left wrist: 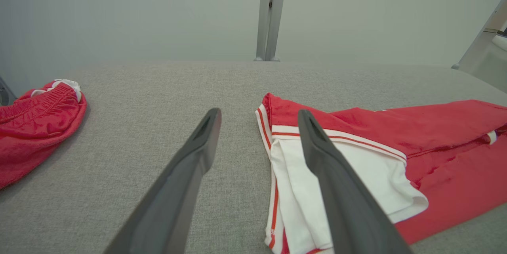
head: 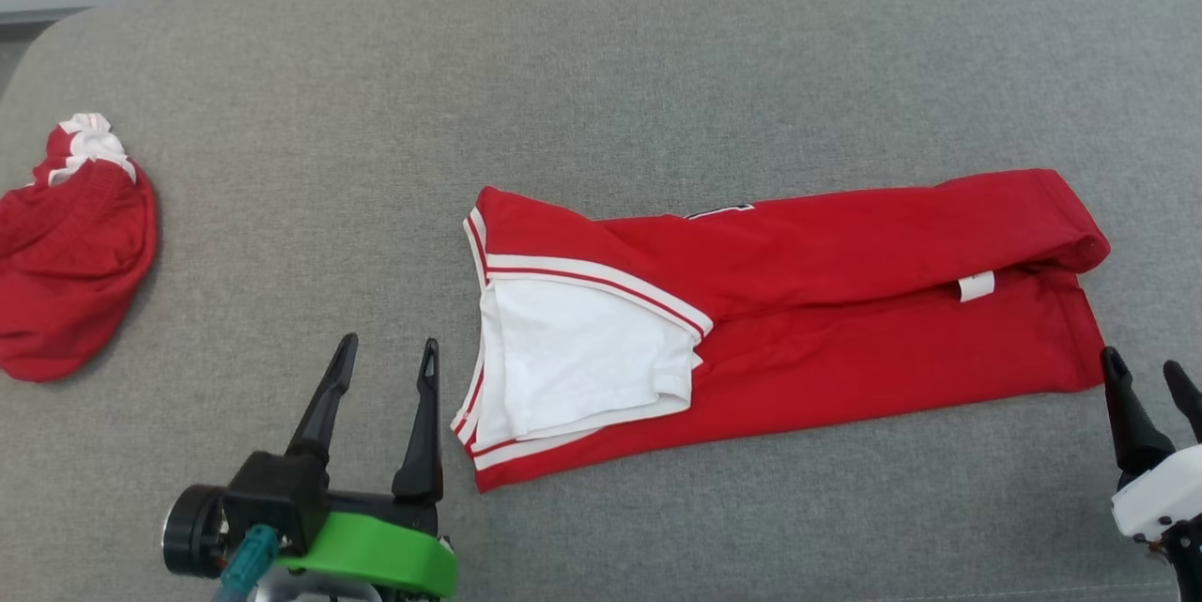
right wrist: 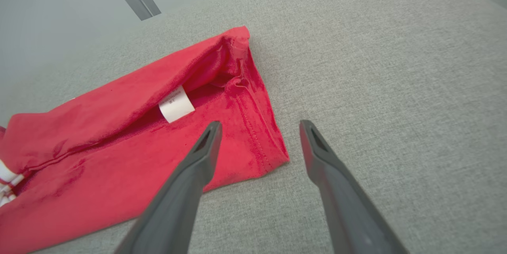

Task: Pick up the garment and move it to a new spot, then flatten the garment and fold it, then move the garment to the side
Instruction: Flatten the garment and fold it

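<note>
A red garment [head: 845, 301] with white sleeves and white-striped trim lies folded lengthwise into a long band across the grey surface, a small white label showing near its right end. My left gripper [head: 389, 353] is open, just left of the garment's left end and holding nothing. In the left wrist view my left gripper [left wrist: 259, 115] points past the garment [left wrist: 435, 155], whose white sleeve lies under the right finger. My right gripper [head: 1144, 375] is open beside the garment's lower right corner. The right wrist view has my right gripper [right wrist: 259, 127] open over that corner of the garment [right wrist: 119, 159], empty.
A second red piece of clothing [head: 70, 264] with a white edge lies bunched at the far left of the grey padded surface [head: 601, 76]. A metal post [left wrist: 270, 12] stands behind the surface's far edge against a pale wall.
</note>
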Motion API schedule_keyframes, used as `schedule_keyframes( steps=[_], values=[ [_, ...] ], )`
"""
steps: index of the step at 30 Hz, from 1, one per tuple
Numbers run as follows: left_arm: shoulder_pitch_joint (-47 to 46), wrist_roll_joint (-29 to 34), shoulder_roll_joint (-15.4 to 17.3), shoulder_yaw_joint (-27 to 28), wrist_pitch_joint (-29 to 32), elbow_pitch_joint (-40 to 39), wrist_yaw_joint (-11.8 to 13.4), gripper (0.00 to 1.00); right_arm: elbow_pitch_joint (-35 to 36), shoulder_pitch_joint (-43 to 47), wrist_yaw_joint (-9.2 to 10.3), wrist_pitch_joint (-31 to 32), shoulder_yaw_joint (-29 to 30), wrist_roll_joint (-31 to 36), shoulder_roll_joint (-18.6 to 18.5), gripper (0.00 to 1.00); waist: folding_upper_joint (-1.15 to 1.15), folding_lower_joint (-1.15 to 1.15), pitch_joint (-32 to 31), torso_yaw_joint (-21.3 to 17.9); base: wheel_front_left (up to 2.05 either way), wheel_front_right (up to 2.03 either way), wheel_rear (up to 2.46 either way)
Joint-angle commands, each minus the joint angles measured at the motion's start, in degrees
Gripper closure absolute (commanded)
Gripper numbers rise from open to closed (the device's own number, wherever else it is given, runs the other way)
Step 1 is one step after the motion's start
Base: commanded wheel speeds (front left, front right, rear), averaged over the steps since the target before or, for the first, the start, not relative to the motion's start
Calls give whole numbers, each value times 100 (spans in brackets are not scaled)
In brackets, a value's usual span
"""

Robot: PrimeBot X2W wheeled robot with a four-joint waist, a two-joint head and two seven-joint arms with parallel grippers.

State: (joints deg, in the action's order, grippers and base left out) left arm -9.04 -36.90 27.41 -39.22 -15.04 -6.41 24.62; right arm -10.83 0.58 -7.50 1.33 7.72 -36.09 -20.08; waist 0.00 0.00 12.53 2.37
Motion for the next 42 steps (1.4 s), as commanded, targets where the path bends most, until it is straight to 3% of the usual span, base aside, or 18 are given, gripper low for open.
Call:
schedule_keyframes(
  steps=[1, 7, 13, 21, 31, 35, 42],
  values=[
    [243, 235, -123, 170, -16, 41, -64, 0, -53, 75, 2, -51, -41, 9, 26, 0, 0, 0, -264, 156, 0, 0, 0],
    [930, 1228, -772, 991, -17, 49, -413, 0, -350, 175, 2, -303, -214, 85, 72, 0, 0, 0, -514, 335, 0, 0, 0],
    [1430, 1873, -1335, 1651, -17, 70, -949, 0, -765, 172, 2, -614, -395, 121, 83, 0, 0, 0, -726, 430, 0, 0, 0],
    [1536, 2518, -1933, 2029, -17, 233, -1696, 0, -1394, -934, 2, -527, -311, 164, -42, 0, 0, 0, -583, 487, 0, 0, 0],
    [1290, 2873, -2275, 2144, -18, 466, -2235, 0, -2995, -2540, 2, 639, -162, 701, -418, 0, 0, 0, -197, 730, 0, 0, 0],
    [1289, 2863, -2348, 2239, -18, 548, -2297, 0, -3317, -2500, 1, 999, -348, 600, -419, 0, 0, 0, -141, 787, 0, 0, 0],
    [1313, 2978, -2399, 2395, -18, 584, -2414, 0, -3449, -2089, 10, 1088, -521, 399, -402, 0, 0, 0, -91, 638, 0, 0, 0]
  ],
)
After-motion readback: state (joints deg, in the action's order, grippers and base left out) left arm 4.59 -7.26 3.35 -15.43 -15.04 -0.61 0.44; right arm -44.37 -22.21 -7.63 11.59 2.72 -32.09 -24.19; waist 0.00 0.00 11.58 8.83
